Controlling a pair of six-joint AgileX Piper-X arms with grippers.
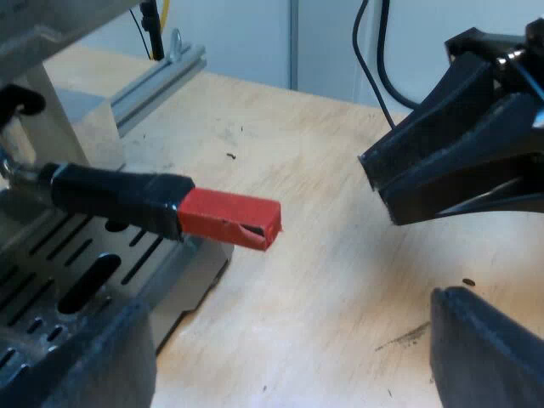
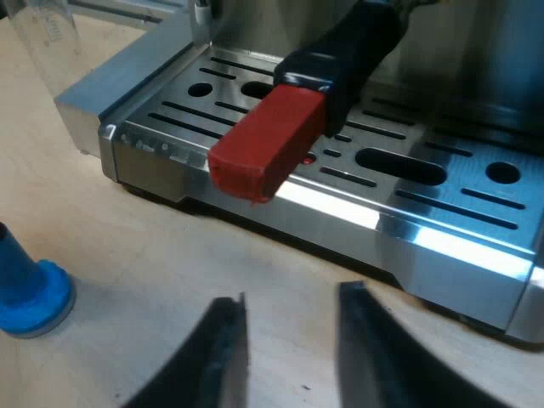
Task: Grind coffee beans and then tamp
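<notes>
The holder's dark handle (image 1: 115, 197) juts out from the espresso machine's front, over the slotted drip tray (image 1: 76, 272). Its red end (image 1: 229, 219) reaches past the tray's edge. My left gripper (image 1: 289, 357) is open, its fingers (image 1: 484, 348) low over the wooden table, short of the red end. My right gripper (image 2: 289, 353) is open too, just outside the drip tray (image 2: 425, 246) and facing the red end (image 2: 268, 144) with nothing between its fingers (image 2: 217, 357). In the left wrist view the right gripper (image 1: 382, 183) hangs a short way beyond the red tip. A blue tamper (image 2: 30, 289) stands on the table near the tray's corner.
A clear measuring glass (image 2: 47, 34) stands on the table beside the machine's base. An aluminium rail (image 1: 161, 72) runs along the table's edge behind the machine. Bare wooden tabletop (image 1: 340, 280) lies between the two grippers.
</notes>
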